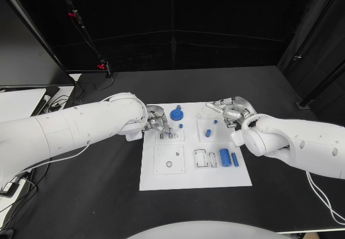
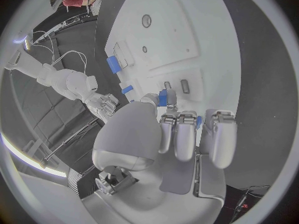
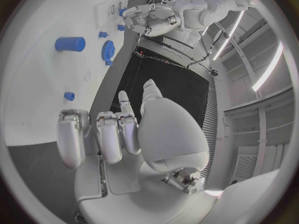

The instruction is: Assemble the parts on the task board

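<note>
Left hand low over task board, small blue part pinched at fingertips, just above far-left slots. Right hand at board's far right edge, fingers curled, holding nothing visible. Between hands: blue gear seated, a few small blue pegs. Nearer robot: two blue cylinders loose. Judgement: early stage; most recesses unfilled.

a black table stands before dark curtained walls. beyond the table's far left corner a black stand carries small red knobs, with cables trailing by a white surface off its left edge. long bright strip lights cross the ceiling.
</note>
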Controlling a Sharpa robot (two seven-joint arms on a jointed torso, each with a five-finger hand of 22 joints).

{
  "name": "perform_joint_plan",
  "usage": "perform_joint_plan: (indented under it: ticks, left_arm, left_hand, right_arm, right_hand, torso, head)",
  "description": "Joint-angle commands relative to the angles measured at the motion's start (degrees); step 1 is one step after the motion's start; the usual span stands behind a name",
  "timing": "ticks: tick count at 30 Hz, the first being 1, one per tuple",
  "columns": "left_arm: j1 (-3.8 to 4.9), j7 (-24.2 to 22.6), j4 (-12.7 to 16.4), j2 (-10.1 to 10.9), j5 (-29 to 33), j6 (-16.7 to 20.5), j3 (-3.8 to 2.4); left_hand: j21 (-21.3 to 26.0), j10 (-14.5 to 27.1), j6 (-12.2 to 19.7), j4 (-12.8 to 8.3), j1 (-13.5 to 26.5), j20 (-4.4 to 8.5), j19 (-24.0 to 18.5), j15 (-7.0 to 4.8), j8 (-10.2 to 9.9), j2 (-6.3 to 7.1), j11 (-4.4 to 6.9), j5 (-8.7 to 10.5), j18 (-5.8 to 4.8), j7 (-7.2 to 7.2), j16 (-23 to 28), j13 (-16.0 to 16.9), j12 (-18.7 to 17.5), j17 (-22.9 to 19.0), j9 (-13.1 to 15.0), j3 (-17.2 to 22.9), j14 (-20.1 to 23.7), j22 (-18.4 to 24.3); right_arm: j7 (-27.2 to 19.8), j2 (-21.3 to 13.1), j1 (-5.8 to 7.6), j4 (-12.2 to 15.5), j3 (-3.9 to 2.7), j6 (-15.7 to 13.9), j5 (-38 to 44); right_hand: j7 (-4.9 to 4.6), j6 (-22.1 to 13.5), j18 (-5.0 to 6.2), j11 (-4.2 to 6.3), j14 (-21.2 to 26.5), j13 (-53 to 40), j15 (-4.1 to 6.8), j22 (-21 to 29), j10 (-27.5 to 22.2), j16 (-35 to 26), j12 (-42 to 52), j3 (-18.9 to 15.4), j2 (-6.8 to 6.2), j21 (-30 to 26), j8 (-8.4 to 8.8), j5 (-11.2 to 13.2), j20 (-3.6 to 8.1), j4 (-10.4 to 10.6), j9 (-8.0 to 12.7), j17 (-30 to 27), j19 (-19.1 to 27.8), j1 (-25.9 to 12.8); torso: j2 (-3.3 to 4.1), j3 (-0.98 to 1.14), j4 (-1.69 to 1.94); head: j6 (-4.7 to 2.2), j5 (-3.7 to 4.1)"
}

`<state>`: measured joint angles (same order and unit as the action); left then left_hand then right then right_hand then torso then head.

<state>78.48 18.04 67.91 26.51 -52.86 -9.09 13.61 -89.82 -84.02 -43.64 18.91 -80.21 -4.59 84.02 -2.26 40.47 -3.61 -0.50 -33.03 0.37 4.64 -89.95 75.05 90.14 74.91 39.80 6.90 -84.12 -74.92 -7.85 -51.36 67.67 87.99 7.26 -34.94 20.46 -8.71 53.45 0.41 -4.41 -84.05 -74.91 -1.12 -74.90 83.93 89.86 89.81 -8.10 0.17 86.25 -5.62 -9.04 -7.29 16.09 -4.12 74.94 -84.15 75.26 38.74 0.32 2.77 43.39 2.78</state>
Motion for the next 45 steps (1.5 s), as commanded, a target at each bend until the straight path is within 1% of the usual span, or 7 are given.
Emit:
perform_joint_plan:
  ticks: [1,3,7,12,26,40,45]
  left_arm:
    - [0.13,2.7,0.8,0.7,0.2,-2.8,-0.04]
    - [0.14,3.3,1.2,1.2,0.1,-2.3,-0.04]
    - [0.14,4.5,1.9,1.9,-0.6,-2.0,-0.04]
    - [0.13,5.5,2.3,2.1,-1.0,-1.6,-0.03]
    - [0.09,5.6,2.2,0.7,-2.0,0.9,-0.03]
    - [0.04,5.8,1.7,-0.9,-4.3,1.0,-0.03]
    - [0.03,6.6,1.7,-1.2,-5.4,1.4,-0.03]
  left_hand:
    - [-0.2,-6.0,-1.4,-2.1,-1.1,0.14,6.0,-0.31,0.3,-0.75,0.13,0.41,-0.37,-1.07,0.0,14.9,-0.1,15.1,3.6,2.6,-5.9,-15.1]
    - [-0.2,-6.0,-1.4,-2.2,-1.0,0.13,6.0,-0.31,0.2,-0.71,0.15,0.48,-0.37,-1.08,0.0,14.9,-0.1,15.1,3.7,2.6,-5.9,-15.1]
    - [-0.2,-6.0,-1.4,-2.2,-1.0,0.09,6.0,-0.34,0.2,-0.77,0.18,0.66,-0.37,-1.12,0.0,14.9,-0.1,15.1,3.7,2.8,-5.9,-15.1]
    - [-0.2,-6.0,-1.4,-2.1,-0.9,0.08,6.0,-0.34,0.1,-0.71,0.19,0.83,-0.37,-1.11,0.0,14.9,-0.1,15.1,3.8,2.9,-5.9,-15.1]
    - [-0.2,-6.0,-1.5,-2.2,-0.7,0.01,6.0,-0.37,0.0,-0.78,0.22,1.42,-0.37,-1.14,0.0,14.9,-0.1,15.1,4.0,3.4,-5.9,-15.1]
    - [-0.2,-6.0,-1.5,-2.2,-0.6,-0.02,6.0,-0.38,-0.1,-0.60,0.24,1.82,-0.37,-1.16,0.0,14.9,-0.1,15.1,4.1,3.6,-5.9,-15.1]
    - [-0.2,-6.0,-1.5,-2.3,-0.8,-0.04,6.0,-0.39,-0.1,-0.54,0.27,1.91,-0.37,-1.20,0.0,14.9,-0.1,15.1,4.2,3.8,-5.9,-15.1]
  right_arm:
    - [-0.2,0.0,0.08,0.1,-0.02,-0.3,0.2]
    - [-0.2,0.0,0.07,0.1,-0.02,-0.3,0.2]
    - [-0.3,0.0,0.07,0.1,-0.02,-0.4,0.2]
    - [-0.2,0.0,0.06,0.0,-0.02,-0.3,0.2]
    - [-0.2,0.1,-0.07,-0.2,-0.02,-0.3,0.2]
    - [-0.2,0.2,-0.10,-0.2,-0.02,-0.3,0.2]
    - [-0.1,0.2,-0.10,-0.2,-0.02,-0.3,0.2]
  right_hand:
    - [-0.17,0.3,0.81,-0.28,-6.0,-15.1,-0.29,-13.1,6.1,0.1,0.2,-0.3,0.71,0.1,-0.24,-0.3,-0.41,0.0,0.0,15.1,-2.6,-0.1]
    - [-0.17,0.3,0.81,-0.28,-6.0,-15.1,-0.29,-13.1,6.1,0.1,0.2,-0.3,0.71,0.1,-0.24,-0.3,-0.41,0.0,0.0,15.1,-2.6,-0.1]
    - [-0.17,0.3,0.84,-0.29,-6.0,-15.1,-0.30,-13.0,6.1,0.1,0.2,-0.3,0.74,0.0,-0.25,-0.3,-0.42,0.0,0.0,15.1,-2.5,-0.1]
    - [-0.17,0.3,0.84,-0.29,-6.0,-15.1,-0.30,-13.0,6.1,0.1,0.2,-0.3,0.74,0.0,-0.25,-0.3,-0.42,0.0,0.0,15.1,-2.5,-0.1]
    - [-0.17,0.3,0.84,-0.29,-6.0,-15.1,-0.30,-13.0,6.1,0.1,0.2,-0.3,0.74,0.0,-0.25,-0.3,-0.42,0.0,0.0,15.1,-2.5,-0.1]
    - [-0.17,0.3,0.84,-0.29,-6.0,-15.1,-0.30,-13.0,6.1,0.1,0.2,-0.3,0.74,0.0,-0.25,-0.3,-0.42,0.0,0.0,15.1,-2.5,-0.1]
    - [-0.17,0.3,0.84,-0.29,-6.0,-15.1,-0.30,-13.0,6.1,0.1,0.2,-0.3,0.74,0.0,-0.25,-0.3,-0.42,0.0,0.0,15.1,-2.5,-0.1]
  torso:
    - [0.05,-0.05,-0.06]
    - [0.05,-0.06,-0.02]
    - [0.03,-0.08,-0.12]
    - [0.06,-0.13,-0.10]
    - [0.05,-0.06,-0.08]
    - [0.02,-0.08,-0.17]
    - [0.03,-0.07,-0.10]
  head:
    - [0.12,0.01]
    - [0.15,-0.01]
    - [0.34,-0.08]
    - [0.36,-0.04]
    - [0.68,-0.07]
    - [0.80,-0.02]
    - [0.87,0.13]
